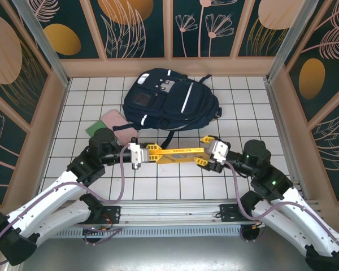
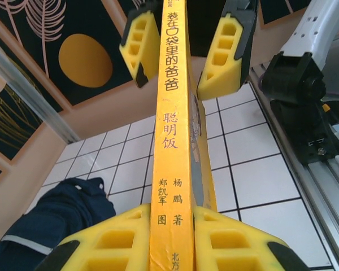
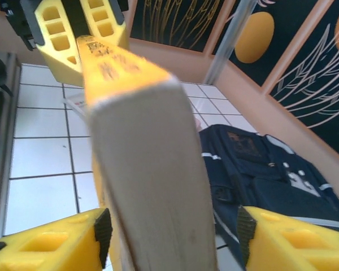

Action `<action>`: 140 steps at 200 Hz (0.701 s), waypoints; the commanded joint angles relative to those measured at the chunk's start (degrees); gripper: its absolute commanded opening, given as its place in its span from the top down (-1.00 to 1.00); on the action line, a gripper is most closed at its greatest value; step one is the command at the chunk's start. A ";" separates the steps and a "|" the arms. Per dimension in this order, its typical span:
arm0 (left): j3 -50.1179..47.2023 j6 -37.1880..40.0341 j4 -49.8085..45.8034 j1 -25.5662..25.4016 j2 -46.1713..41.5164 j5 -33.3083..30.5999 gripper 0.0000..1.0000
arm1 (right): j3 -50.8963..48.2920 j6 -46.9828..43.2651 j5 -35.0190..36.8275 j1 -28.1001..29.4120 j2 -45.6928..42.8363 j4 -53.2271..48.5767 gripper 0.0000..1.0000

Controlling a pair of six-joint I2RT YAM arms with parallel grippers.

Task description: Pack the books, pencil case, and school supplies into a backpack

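An orange-yellow book (image 1: 175,152) hangs level above the tiles between my two grippers. My left gripper (image 1: 150,153) is shut on its left end; the left wrist view shows both pads pressed against the spine (image 2: 170,141) with its Chinese title. My right gripper (image 1: 204,154) stands open around the other end. In the right wrist view the page edge (image 3: 147,180) lies between the jaws, with a gap to the right pad (image 3: 246,228). The navy backpack (image 1: 169,101) lies behind the book. A small green book (image 1: 94,128) lies to its left. I cannot pick out the pencil case or school supplies.
A pink flat item (image 1: 117,122) lies between the green book and the backpack. A backpack strap (image 1: 168,137) trails toward the held book. Tall wood-framed walls stand on three sides of the tiled floor. A metal rail (image 1: 175,212) runs along the near edge between the arm bases.
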 commanded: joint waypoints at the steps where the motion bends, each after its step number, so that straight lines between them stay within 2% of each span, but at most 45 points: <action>1: 0.11 0.95 6.16 0.30 -1.19 3.82 1.00 | -1.09 2.39 -4.53 0.47 -0.67 3.51 -0.08; 26: -0.28 0.65 6.88 0.31 -1.12 4.15 1.00 | -0.87 3.40 -6.79 0.40 -0.17 3.89 0.35; 44: -0.33 0.17 6.89 0.37 -0.50 2.62 1.00 | -0.33 3.41 -8.35 0.41 0.35 3.79 1.00; 60: -0.57 -2.46 8.77 0.35 -0.44 -1.99 0.99 | 0.01 3.49 -8.08 0.31 0.23 3.43 1.00; 67: -0.93 -4.69 10.64 0.34 -0.74 -4.97 0.44 | 0.16 3.84 -7.83 0.16 0.07 3.41 1.00; 71: -1.42 -6.12 12.00 0.34 -1.04 -6.85 0.19 | 0.21 4.16 -7.46 0.11 -0.14 3.57 1.00; 77: -2.26 -8.47 14.55 0.35 -1.70 -9.87 -0.07 | 0.21 5.08 -6.55 0.01 -0.44 4.17 1.00; 83: -3.04 -10.69 16.82 0.31 -2.19 -12.80 -0.19 | 0.22 7.04 -4.84 -0.22 -0.67 5.26 1.00; 100: -3.60 -14.71 19.83 0.31 -2.08 -20.82 -0.43 | 1.15 15.91 5.31 -1.02 -0.65 9.31 1.00; 116: -1.71 -19.20 19.62 0.77 1.36 -27.39 -0.61 | 3.90 27.94 19.76 -2.39 1.87 10.61 1.00; 128: 1.71 -23.92 17.70 1.14 5.32 -31.16 -0.68 | 10.43 37.43 28.76 -5.13 7.89 3.81 1.00; 140: 5.77 -29.28 15.05 1.95 9.72 -33.52 -0.68 | 16.57 43.24 32.27 -8.45 13.57 -3.66 1.00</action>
